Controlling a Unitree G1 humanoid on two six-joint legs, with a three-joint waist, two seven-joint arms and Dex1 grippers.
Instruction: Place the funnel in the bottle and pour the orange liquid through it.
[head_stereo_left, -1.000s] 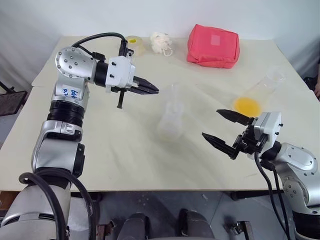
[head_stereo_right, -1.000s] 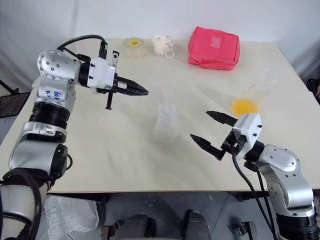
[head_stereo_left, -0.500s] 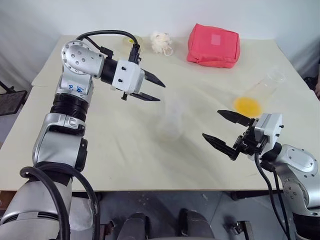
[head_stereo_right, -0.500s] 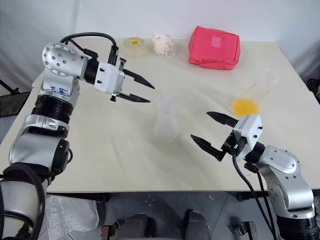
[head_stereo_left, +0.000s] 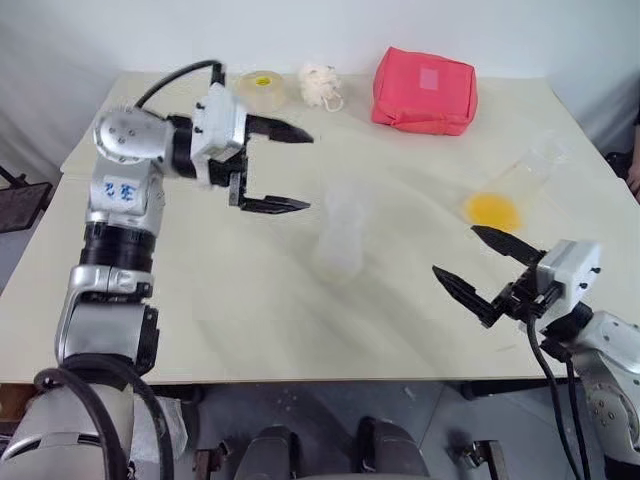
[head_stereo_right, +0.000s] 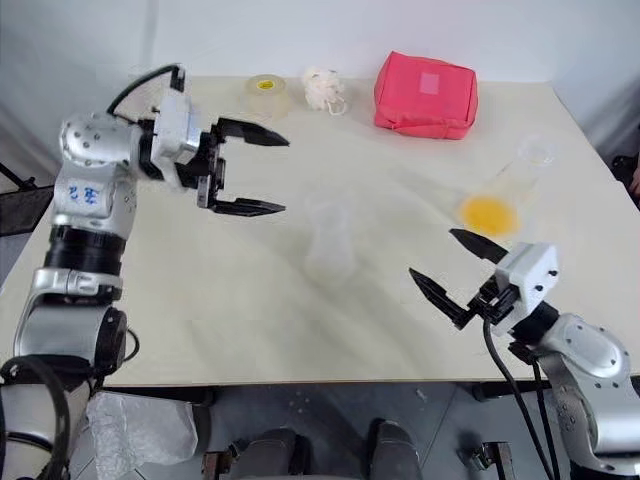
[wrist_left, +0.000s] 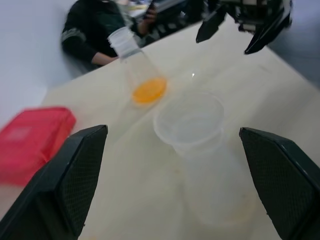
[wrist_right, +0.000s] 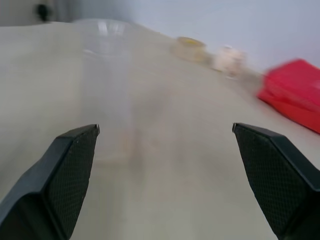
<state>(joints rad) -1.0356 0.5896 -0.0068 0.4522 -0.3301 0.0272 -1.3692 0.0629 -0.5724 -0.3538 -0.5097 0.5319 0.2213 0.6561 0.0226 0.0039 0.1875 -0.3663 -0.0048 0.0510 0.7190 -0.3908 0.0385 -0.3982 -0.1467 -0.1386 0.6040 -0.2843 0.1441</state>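
The bottle (head_stereo_left: 340, 238) stands upright near the middle of the table (head_stereo_left: 250, 330), with the funnel (wrist_left: 188, 119) seated in its mouth; in the head views the funnel is too transparent to separate from the neck. The orange liquid (head_stereo_left: 491, 210) sits in the base of a clear flask (head_stereo_left: 525, 175) standing upright near the table's right edge.

The left gripper (head_stereo_left: 285, 168) hangs above the table on the bottle's left, pointing toward it, fingers spread wide and holding nothing. The right gripper (head_stereo_left: 487, 266) sits near the table's front right, between the bottle and the flask, fingers likewise spread and empty.

Along the far edge lie a tape roll (head_stereo_left: 262, 86), a white puff (head_stereo_left: 320, 84) and a red pouch (head_stereo_left: 424, 90).
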